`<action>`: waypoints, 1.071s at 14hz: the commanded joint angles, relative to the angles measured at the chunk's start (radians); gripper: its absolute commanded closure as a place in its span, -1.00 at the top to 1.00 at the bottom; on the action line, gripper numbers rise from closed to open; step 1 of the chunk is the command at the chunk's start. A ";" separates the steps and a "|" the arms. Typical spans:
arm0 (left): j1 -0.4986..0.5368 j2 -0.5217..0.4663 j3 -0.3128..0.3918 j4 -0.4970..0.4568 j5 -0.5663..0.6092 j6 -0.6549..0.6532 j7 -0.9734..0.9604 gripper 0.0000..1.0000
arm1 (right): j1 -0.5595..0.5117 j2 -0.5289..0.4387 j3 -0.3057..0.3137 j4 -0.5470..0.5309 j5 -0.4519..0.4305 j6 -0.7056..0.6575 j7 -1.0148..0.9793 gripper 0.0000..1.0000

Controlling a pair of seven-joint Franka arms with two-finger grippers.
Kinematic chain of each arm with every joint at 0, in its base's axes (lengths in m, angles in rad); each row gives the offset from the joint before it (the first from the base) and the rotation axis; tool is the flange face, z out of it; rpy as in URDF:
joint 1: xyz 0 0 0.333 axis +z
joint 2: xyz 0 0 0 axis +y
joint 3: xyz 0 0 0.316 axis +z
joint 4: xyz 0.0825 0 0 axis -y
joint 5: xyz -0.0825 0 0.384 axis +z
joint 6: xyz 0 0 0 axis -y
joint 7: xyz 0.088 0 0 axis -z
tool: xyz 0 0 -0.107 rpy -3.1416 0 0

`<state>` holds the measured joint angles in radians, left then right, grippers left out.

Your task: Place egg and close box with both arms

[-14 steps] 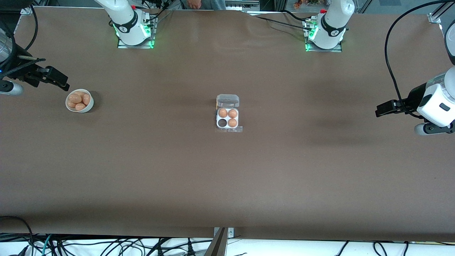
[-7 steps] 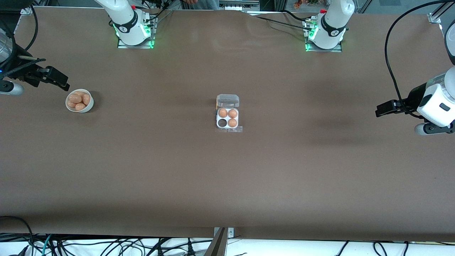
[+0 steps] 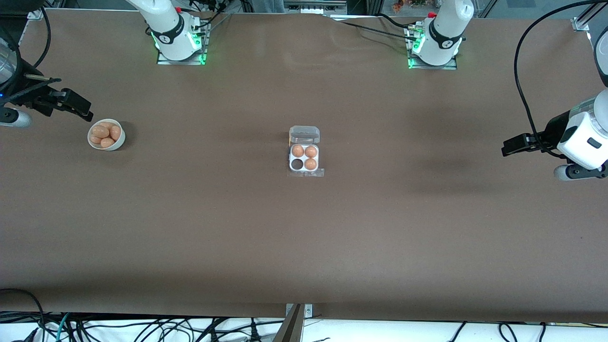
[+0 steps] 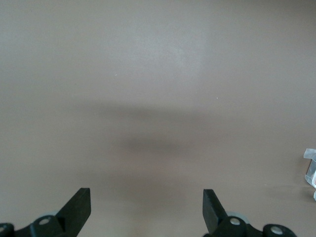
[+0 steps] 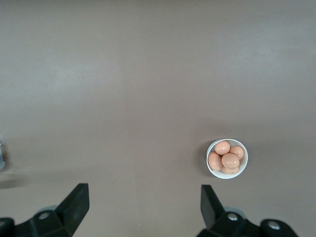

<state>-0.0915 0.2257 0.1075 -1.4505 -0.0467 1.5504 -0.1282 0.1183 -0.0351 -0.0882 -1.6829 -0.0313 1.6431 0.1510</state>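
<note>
My right gripper (image 3: 76, 105) hung in the air at the right arm's end of the table, beside the white bowl (image 3: 106, 135) of eggs (image 3: 105, 132). In the right wrist view its fingers (image 5: 76, 201) stood spread wide with nothing between them, and the bowl (image 5: 227, 158) lay ahead of them, off toward one finger rather than centred in the gap. My left gripper (image 3: 514, 144) waited over bare table at the left arm's end, fingers (image 4: 79, 200) likewise parted and empty, with only a corner of the box (image 4: 310, 167) showing at the edge of its view.

The box (image 3: 304, 152) sat at the middle of the table, well apart from both grippers and about midway between them. Its clear lid (image 3: 304, 135) lay folded back on the side farther from the front camera. Three cells held eggs; the empty cell (image 3: 297, 164) was in the row nearer the camera, on the side toward the right arm's end.

I judged that the coming move turned on the bowl: it lay close to my right gripper and very far from my left, so the right arm was the one to take an egg. The open cell also faced that arm's end, which suited a carry straight along the table. The eggs lay heaped and touching, so picking one cleanly looked delicate.
</note>
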 commanded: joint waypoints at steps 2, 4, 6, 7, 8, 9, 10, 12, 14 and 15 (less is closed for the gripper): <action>0.004 -0.006 -0.002 -0.002 -0.004 -0.004 0.018 1.00 | 0.000 0.001 -0.001 -0.009 0.002 -0.006 -0.018 1.00; 0.004 -0.006 -0.002 -0.002 -0.004 -0.004 0.018 1.00 | -0.008 0.033 -0.016 -0.008 0.002 -0.006 -0.095 1.00; 0.006 -0.006 -0.002 -0.002 -0.004 -0.004 0.016 1.00 | -0.008 0.078 -0.082 -0.009 0.002 -0.032 -0.256 1.00; 0.006 -0.006 0.000 -0.002 -0.004 -0.004 0.018 1.00 | -0.009 0.108 -0.117 -0.011 0.002 -0.037 -0.296 1.00; 0.006 -0.006 -0.002 -0.002 -0.004 -0.004 0.018 1.00 | -0.009 0.147 -0.149 -0.018 0.002 -0.042 -0.303 1.00; 0.006 -0.006 0.000 -0.002 -0.004 -0.004 0.018 1.00 | -0.009 0.194 -0.163 -0.026 0.001 -0.042 -0.303 1.00; 0.006 -0.006 -0.002 -0.002 -0.004 -0.004 0.018 1.00 | -0.012 0.236 -0.177 -0.031 -0.008 -0.039 -0.303 1.00; 0.006 -0.006 -0.002 -0.002 -0.004 -0.004 0.018 1.00 | -0.013 0.277 -0.215 -0.066 -0.012 -0.007 -0.306 1.00; 0.006 -0.006 -0.002 -0.002 -0.004 -0.004 0.018 1.00 | -0.014 0.244 -0.257 -0.221 -0.012 0.168 -0.368 1.00; 0.006 -0.006 -0.002 -0.002 -0.004 -0.004 0.016 1.00 | -0.014 0.229 -0.280 -0.309 -0.012 0.270 -0.407 1.00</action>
<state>-0.0900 0.2265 0.1075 -1.4506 -0.0467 1.5504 -0.1282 0.1038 0.2663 -0.3292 -1.8207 -0.0315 1.7673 -0.1875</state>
